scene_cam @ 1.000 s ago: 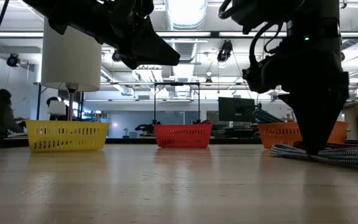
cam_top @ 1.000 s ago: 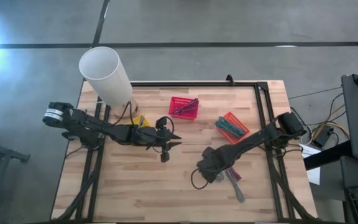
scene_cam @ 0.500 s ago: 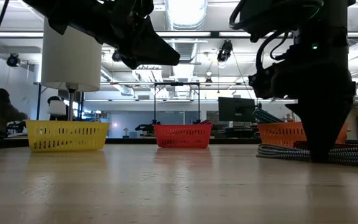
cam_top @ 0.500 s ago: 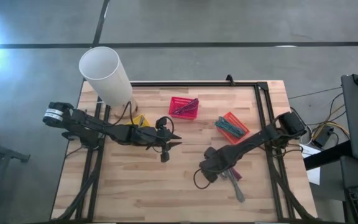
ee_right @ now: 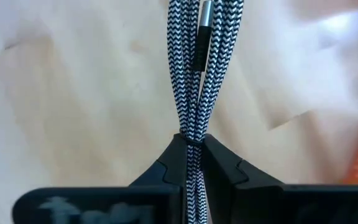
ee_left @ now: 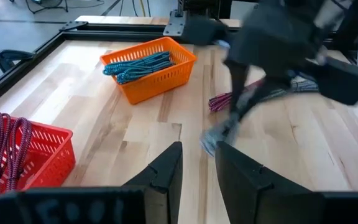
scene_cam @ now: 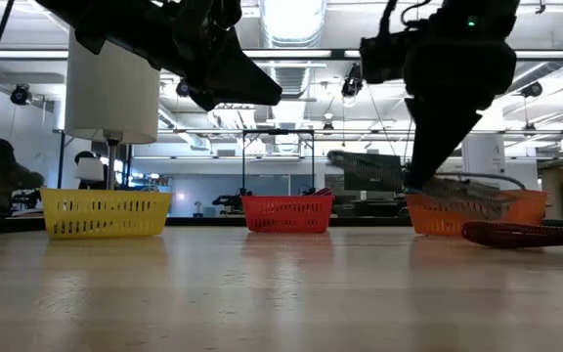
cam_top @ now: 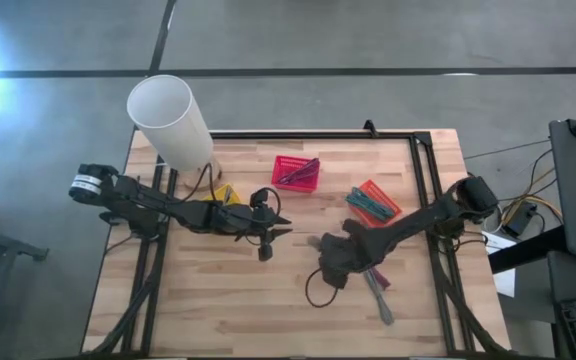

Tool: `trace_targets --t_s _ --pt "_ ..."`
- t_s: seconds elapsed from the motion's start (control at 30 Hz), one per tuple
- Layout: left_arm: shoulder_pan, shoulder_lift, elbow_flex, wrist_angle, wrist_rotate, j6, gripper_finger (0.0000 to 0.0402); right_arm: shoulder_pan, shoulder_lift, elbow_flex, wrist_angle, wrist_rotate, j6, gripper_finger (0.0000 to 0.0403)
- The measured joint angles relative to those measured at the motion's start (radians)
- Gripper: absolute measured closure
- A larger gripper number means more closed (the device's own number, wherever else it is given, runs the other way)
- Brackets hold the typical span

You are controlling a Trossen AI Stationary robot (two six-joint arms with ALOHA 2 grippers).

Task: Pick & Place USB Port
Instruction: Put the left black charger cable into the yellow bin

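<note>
My right gripper (ee_right: 191, 142) is shut on a bundle of black-and-white braided USB cable (ee_right: 194, 74), above the table's middle right (cam_top: 324, 256). A dark plug (ee_right: 198, 57) lies among the strands. In the low view the bundle (scene_cam: 462, 190) hangs off the table in front of the orange basket (scene_cam: 462, 211). My left gripper (ee_left: 198, 167) hovers open over the table's middle (cam_top: 271, 228), holding nothing. My right gripper pinches several strands of the braided cable bundle (ee_right: 192, 149) between its two fingers, which slant steeply down from above. The strands run along the fingers and out past the tips. The bundle hangs lifted clear of the table (scene_cam: 438, 186).
A yellow basket (cam_top: 224, 193), a red basket (cam_top: 296, 172) with maroon cable and an orange basket (cam_top: 373, 204) with teal cable stand along the far half. A dark red cable (scene_cam: 516, 233) and a grey one (cam_top: 379, 298) lie at the right. A white tube (cam_top: 169, 121) stands far left.
My right gripper has shut on the braided cable, rolled its wrist and risen. The cable, which lay on the table at the right, is now lifted clear and hangs from the fingers.
</note>
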Motion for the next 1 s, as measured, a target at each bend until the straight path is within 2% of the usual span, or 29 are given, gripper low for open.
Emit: trace_targets --t_s 0.17,0.3,0.47,0.6,0.67,0.77,0.87,1.0 --pt "0.000 0.000 0.000 -0.004 0.000 0.001 0.0303 0.000 -0.135 -0.120 0.121 0.075 -0.039 0.0375" --pt "0.000 0.000 0.000 -0.004 0.000 -0.007 0.0303 0.000 -0.268 -0.286 0.316 0.157 -0.059 0.0375" --pt "0.000 0.000 -0.002 0.005 0.000 -0.011 0.0303 -0.004 -0.397 -0.525 0.787 0.218 -0.205 0.0374" --pt "0.000 0.026 -0.002 0.059 0.008 -0.011 0.0303 -0.011 -0.417 -0.665 1.228 0.217 -0.347 0.0374" --pt "0.000 0.054 -0.002 0.115 0.036 -0.014 0.0303 -0.012 -0.411 -0.701 1.373 0.218 -0.422 0.0374" --pt "0.000 0.120 -0.002 0.247 0.088 -0.015 0.0303 -0.010 -0.405 -0.717 1.426 0.206 -0.520 0.0374" --pt "0.000 0.190 0.001 0.375 0.103 -0.016 0.0303 -0.010 -0.404 -0.713 1.426 0.200 -0.540 0.0374" --pt "0.001 0.257 0.020 0.447 0.114 -0.015 0.0303 -0.010 -0.404 -0.695 1.429 0.198 -0.542 0.0374"
